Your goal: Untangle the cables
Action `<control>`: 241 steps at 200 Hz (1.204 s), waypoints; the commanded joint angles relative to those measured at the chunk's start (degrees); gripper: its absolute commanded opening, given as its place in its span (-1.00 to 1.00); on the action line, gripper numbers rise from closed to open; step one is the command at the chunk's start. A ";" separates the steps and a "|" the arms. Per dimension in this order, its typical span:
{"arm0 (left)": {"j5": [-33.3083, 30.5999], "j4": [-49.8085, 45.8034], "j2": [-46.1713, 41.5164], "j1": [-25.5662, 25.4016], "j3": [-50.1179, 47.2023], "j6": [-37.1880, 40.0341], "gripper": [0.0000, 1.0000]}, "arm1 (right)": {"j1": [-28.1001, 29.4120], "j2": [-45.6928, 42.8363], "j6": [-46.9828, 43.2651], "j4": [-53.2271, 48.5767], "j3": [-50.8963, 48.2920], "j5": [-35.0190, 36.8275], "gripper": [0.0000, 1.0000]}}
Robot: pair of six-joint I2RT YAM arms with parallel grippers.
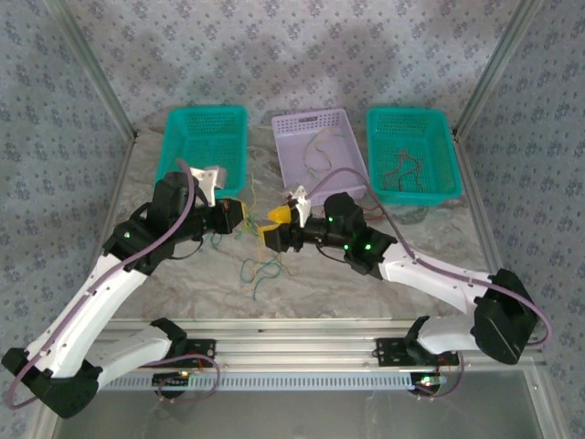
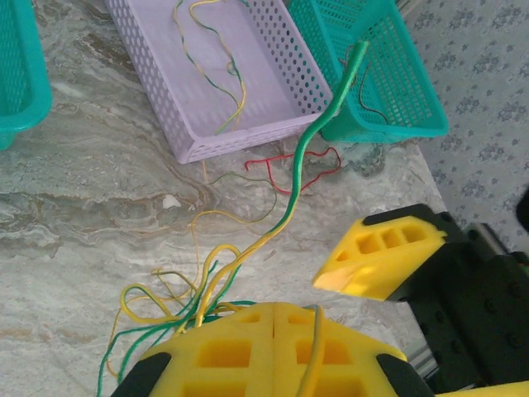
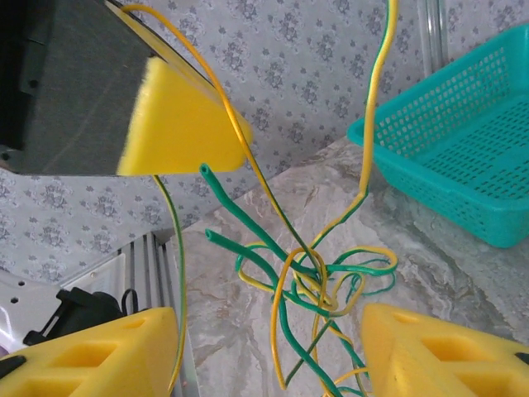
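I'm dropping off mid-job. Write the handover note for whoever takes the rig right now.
Left claw: shut, seemingly pinching a yellow-green cable from the tangle.
Right claw: open, tangle ahead between its fingers.
Done: some yellow-green cables lie in the lilac basket, red cables in the right teal basket.
Left: tangle hanging in the air; one red cable loose beside the lilac basket.
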 commanded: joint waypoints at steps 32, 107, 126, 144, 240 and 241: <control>1.41 2.23 -0.70 0.36 -1.07 -0.79 -1.00 | 0.93 4.12 1.38 1.52 5.15 -1.93 0.16; 1.28 2.60 -0.72 0.31 -1.26 -0.67 -1.00 | 2.38 7.53 0.41 0.43 7.37 -2.13 -0.35; 0.92 2.24 -0.99 0.32 -1.17 -0.41 -1.00 | 2.29 6.83 0.41 0.67 6.33 -1.50 -0.41; 0.74 2.03 -0.92 0.34 -1.21 -0.27 -1.00 | 2.12 6.63 0.36 0.43 6.27 -2.01 -0.47; -0.43 1.23 -1.37 0.40 -0.80 0.35 -1.00 | 1.49 3.29 1.33 -1.07 4.08 -3.81 -0.52; -0.43 1.27 -1.37 0.43 -0.76 0.35 -1.00 | 1.50 3.29 1.40 -1.05 4.03 -3.84 -0.52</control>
